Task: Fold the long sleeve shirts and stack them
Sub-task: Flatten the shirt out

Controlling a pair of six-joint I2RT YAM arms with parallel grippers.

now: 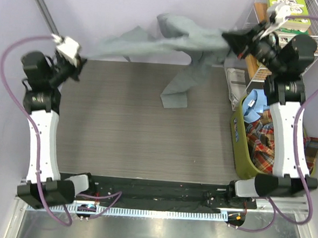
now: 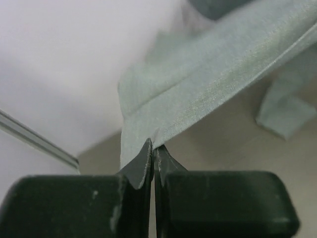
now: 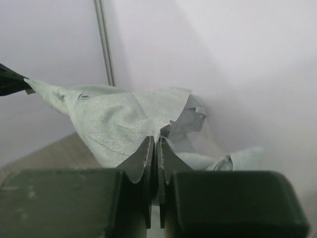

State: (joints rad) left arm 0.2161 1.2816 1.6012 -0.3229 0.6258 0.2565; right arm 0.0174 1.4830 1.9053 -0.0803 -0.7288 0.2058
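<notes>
Over the far edge of the table [image 1: 131, 128] we hold the grey shirt [image 1: 174, 39] stretched in the air between both arms. One sleeve [image 1: 175, 95] trails down to touch the tabletop. At the right, a green bin [image 1: 237, 142] holds the plaid shirt [image 1: 263, 141] and the blue shirt [image 1: 253, 106].

Our left gripper [image 1: 79, 60] is pinched tight on one edge of the grey cloth, and our right gripper [image 1: 228, 39] is pinched on a bunched part.

We judge the main risk to be slippage. Each grip takes only a thin bite, so pulling the arms further apart could free the cloth and drop it in a heap. The trailing sleeve could also tuck under as we lower.

Only the overhead view shows the bin. Only the wrist views show how little cloth sits between the fingertips.
</notes>
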